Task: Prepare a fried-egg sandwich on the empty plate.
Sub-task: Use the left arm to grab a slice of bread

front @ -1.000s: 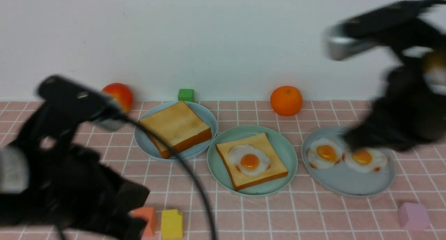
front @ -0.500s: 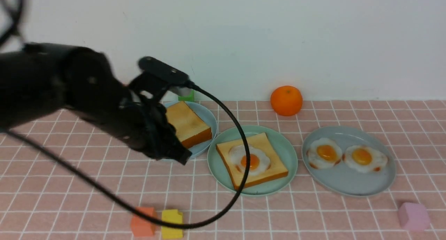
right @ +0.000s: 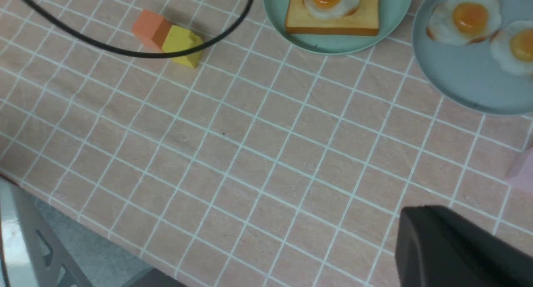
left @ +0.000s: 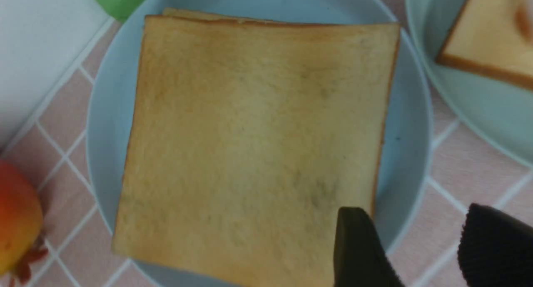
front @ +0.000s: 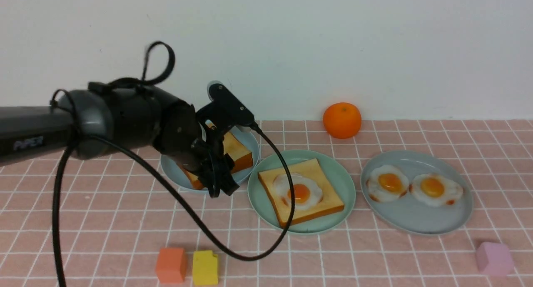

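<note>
the left arm (front: 112, 120), marked with the faint lettering "piper" (front: 28, 143), reached over the pale blue-grey plate (front: 173, 170) at the left, where two stacked toast slices (front: 240, 151) lay flat. the left claw (front: 224, 192) was spread and empty, poised at the top slice's near corner; whether it touched could not be told. on the mint-green plate (front: 346, 183) in the middle of the table (front: 374, 253) lay 1 toast slice (front: 312, 210) with 1 fried egg (front: 298, 191) on top, uncovered. 2 more fried eggs (front: 388, 183) sat side by side on another blue-grey plate (front: 416, 222) at the right. the right claw (right: 458, 245), held over the cloth well apart from the plates, was pressed together. an orange (front: 342, 120) stood by the wall.
</note>
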Robot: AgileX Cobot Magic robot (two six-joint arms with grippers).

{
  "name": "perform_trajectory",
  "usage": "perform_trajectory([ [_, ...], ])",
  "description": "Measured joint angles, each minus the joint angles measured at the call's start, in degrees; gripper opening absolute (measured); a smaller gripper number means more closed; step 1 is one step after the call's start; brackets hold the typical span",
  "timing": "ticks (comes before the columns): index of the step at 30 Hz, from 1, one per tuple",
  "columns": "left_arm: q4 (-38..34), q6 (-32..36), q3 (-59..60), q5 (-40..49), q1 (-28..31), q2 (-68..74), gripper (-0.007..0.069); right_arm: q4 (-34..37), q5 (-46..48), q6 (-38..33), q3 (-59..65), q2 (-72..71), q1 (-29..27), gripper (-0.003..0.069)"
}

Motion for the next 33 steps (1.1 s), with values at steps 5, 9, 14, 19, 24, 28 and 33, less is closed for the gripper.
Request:
perform_trajectory([
  [5,0.7,0.0,0.0,-3.8,0.0,1.6,0.0373,0.4,0.0,0.9,0.0,0.0,0.0,0.0006],
  [9,1.2,0.0,-0.1,-5.3,0.0,3.0,0.0360,0.5,0.0,1.4,0.0,0.0,0.0,0.0006],
  [14,2.6,0.0,-0.1,-6.2,0.0,4.4,0.0343,0.6,0.2,1.5,0.0,0.0,0.0,0.0007],
  [19,3.2,0.0,-0.2,-7.1,0.0,4.4,0.0316,0.6,0.3,1.5,0.0,0.0,0.0,0.0009],
  [24,3.9,0.0,-0.2,-7.5,0.0,4.5,0.0232,0.7,0.3,1.5,0.0,0.0,0.0,0.0011],
  [28,4.1,0.0,-0.3,-7.4,0.0,4.5,0.0122,0.8,0.3,1.5,0.0,0.0,0.0,0.0011],
  [33,3.9,0.1,-0.3,-7.3,0.0,4.2,0.0013,1.4,0.3,1.5,0.0,0.0,0.0,0.0011],
])
